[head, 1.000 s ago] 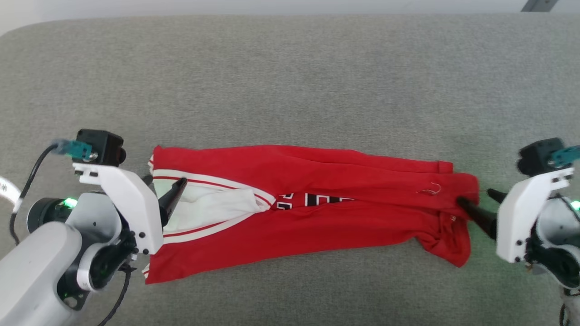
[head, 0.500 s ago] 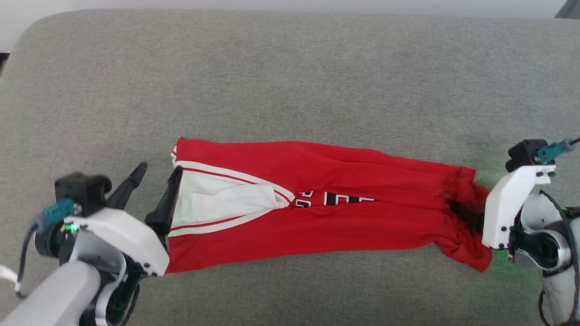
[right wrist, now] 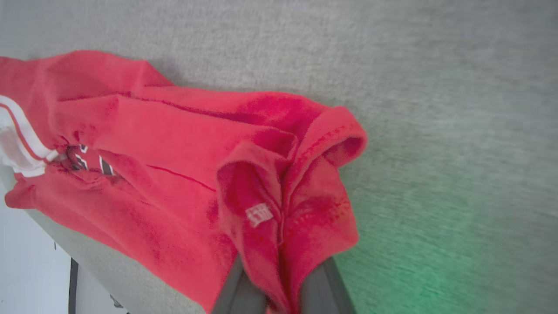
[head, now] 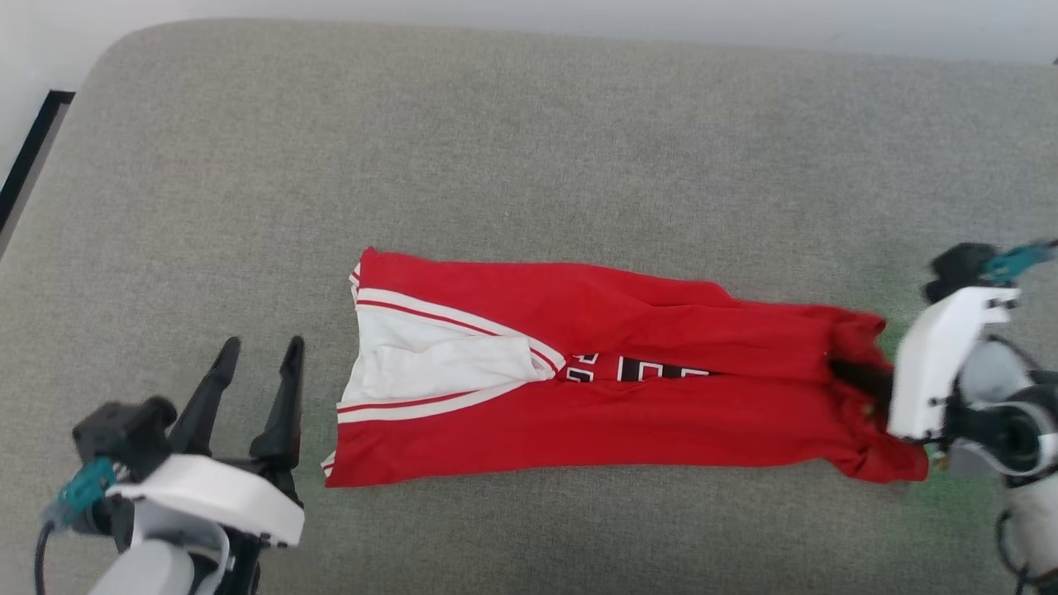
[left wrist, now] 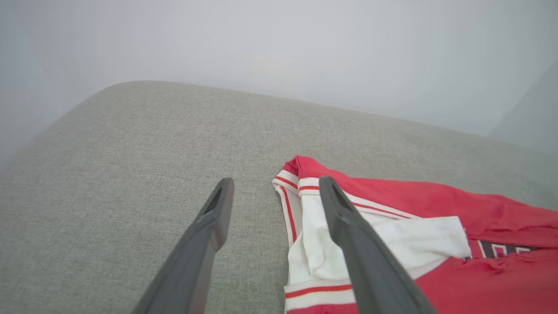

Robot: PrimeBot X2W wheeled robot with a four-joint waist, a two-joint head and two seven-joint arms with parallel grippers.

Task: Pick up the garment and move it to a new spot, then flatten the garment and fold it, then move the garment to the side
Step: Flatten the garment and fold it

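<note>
My right gripper (head: 855,378) clamps the garment (head: 661,413) at its right end; it runs leftward toward my spread, empty left gripper (head: 262,347).

On my feed I see a broad grey woven surface (head: 529,165), padded by the look of it, with a rounded corner at the upper left of the head view. Its weave looks even and flat. Beyond its far edge runs a pale, plain wall (head: 579,10). At the far left a thin dark strip (head: 29,153) runs slantwise just beside the surface's edge; I cannot tell what it is. Near the right edge a soft green tint (head: 942,500) lies on the grey weave, and my right wrist view shows it as a wide, blurred patch.
</note>
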